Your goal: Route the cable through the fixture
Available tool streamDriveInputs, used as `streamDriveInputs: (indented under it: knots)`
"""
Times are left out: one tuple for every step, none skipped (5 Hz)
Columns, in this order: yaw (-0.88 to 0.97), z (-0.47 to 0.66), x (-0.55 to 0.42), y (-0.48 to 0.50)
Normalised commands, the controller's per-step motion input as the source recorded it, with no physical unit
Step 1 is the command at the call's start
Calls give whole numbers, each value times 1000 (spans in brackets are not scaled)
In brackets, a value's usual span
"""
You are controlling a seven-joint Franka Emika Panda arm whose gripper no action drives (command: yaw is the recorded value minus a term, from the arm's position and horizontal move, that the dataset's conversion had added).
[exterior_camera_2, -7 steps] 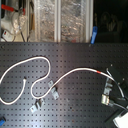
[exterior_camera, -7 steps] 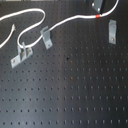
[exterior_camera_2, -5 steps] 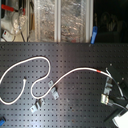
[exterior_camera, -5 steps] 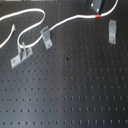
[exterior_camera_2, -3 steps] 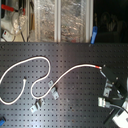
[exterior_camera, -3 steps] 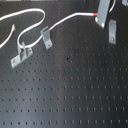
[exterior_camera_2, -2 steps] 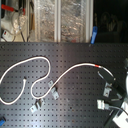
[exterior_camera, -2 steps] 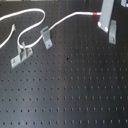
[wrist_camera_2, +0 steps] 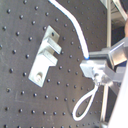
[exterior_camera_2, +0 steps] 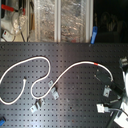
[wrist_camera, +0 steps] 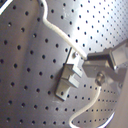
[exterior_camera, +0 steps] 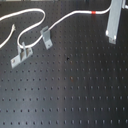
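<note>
Here the cable (exterior_camera: 60,22) is one thin white cord with one red band (exterior_camera: 92,10), curving across the black pegboard (exterior_camera: 75,90) in both exterior views. Three grey clips stand on the board; the upright fixture (exterior_camera: 46,36) sits just beside a bend. The gripper's (wrist_camera_2: 97,70) fingers pinch the cable.

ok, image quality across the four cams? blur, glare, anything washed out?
First exterior view: soft, the cable still readable against the dark board. Second exterior view: blurry, bright shelf clutter up top, the gripper smeared at the edge. First wrist view: board glares pale grey. Second wrist view: sharpest, bracket crisp.
</note>
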Motion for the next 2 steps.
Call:
streamDriveInputs:
  knots:
    - [-171, 134, -381, -290]
    - [-283, 104, -332, -170]
